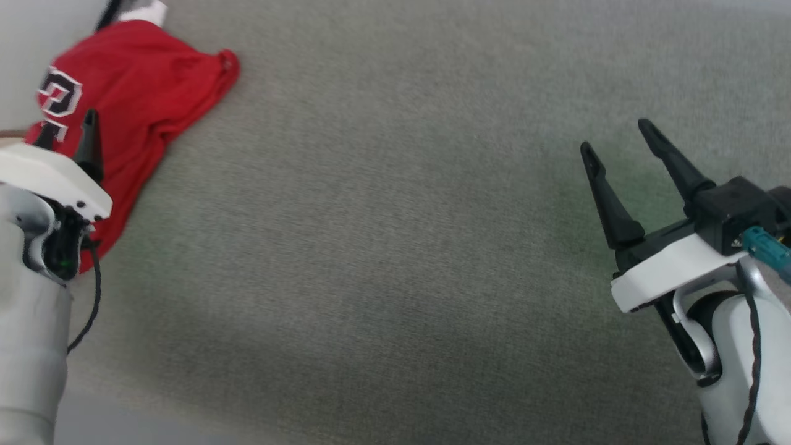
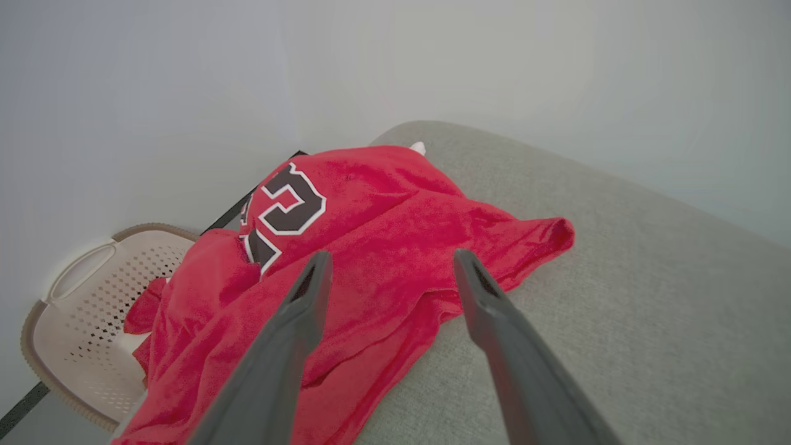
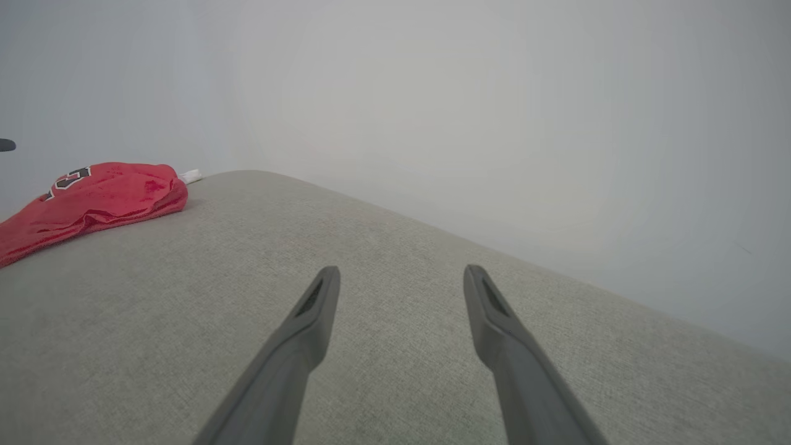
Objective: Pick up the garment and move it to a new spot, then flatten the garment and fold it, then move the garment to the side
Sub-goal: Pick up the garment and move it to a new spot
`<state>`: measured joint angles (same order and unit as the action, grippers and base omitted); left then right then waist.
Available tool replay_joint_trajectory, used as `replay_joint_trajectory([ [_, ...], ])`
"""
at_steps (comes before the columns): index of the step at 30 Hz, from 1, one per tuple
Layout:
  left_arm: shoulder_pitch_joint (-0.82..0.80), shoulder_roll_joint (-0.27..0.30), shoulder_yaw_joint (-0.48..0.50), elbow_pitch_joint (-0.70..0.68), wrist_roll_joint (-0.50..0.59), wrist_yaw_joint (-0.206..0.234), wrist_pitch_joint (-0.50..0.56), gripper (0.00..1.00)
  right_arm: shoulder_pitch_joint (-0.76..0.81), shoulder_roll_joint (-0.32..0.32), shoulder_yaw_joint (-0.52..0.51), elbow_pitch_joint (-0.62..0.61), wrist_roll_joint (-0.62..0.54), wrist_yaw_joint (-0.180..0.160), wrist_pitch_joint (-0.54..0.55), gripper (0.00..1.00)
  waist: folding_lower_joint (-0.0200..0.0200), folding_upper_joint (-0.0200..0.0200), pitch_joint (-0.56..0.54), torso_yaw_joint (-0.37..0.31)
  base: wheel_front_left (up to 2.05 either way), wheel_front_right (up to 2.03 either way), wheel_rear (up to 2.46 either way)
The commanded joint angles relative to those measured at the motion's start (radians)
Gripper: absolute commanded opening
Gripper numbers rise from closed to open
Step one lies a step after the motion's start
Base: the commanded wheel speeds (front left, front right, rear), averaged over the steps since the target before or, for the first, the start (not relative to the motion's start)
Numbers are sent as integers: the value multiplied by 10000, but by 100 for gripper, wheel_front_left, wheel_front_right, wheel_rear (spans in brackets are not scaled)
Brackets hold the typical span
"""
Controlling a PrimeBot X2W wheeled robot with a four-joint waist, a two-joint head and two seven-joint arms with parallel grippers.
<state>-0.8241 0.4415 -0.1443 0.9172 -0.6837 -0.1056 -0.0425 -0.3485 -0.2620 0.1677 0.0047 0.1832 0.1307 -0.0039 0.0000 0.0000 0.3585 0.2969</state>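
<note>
The garment (image 1: 142,93) is a crumpled red shirt with black-and-white lettering. It lies at the far left corner of the grey fabric surface (image 1: 395,247) and hangs over its left edge. A scrap of white shows at its far end. My left gripper (image 1: 67,133) hovers over its near part, open, with nothing between the fingers. In the left wrist view the garment (image 2: 383,216) spreads just beyond my left gripper (image 2: 392,254). My right gripper (image 1: 613,137) stands open over bare fabric at the right, far from the shirt. The right wrist view shows my right gripper (image 3: 401,272) and the garment (image 3: 93,198) at the far left.
A pale perforated basket (image 2: 80,303) with handles stands on the floor beside the surface's left edge, partly under the hanging shirt. A plain light wall rises behind the surface. The grey fabric stretches wide between the two grippers.
</note>
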Motion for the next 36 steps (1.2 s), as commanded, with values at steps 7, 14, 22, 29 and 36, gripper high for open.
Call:
replay_joint_trajectory([
  [7, -1619, 69, -173, 2181, -298, -134, 1106, 100, -397, -233, 97, -708, -162, 1, 463, 100, 0, 0, 1152, -619, 0, 0, 0],
  [14, -2326, 45, -290, 3276, -349, 45, 2446, 100, -538, -349, 132, -1243, -214, 1, 859, 100, 0, 0, 1568, -837, 0, 0, 0],
  [22, -2147, -268, -362, 3751, -552, 562, 4116, 100, -579, -396, 157, -1815, -243, 1, 1276, 100, 0, 0, 1835, -1030, 0, 0, 0],
  [29, -1666, -516, -358, 3907, -765, 781, 4989, 89, -634, -410, 99, -2088, -262, 1, 1511, 100, 0, 0, 1928, -1127, 0, 0, 0],
  [36, -1876, -177, -389, 3847, -740, 539, 4527, 0, -651, -304, 12, -2077, -295, 1, 1425, 100, 0, 0, 1794, -1071, 0, 0, 0],
])
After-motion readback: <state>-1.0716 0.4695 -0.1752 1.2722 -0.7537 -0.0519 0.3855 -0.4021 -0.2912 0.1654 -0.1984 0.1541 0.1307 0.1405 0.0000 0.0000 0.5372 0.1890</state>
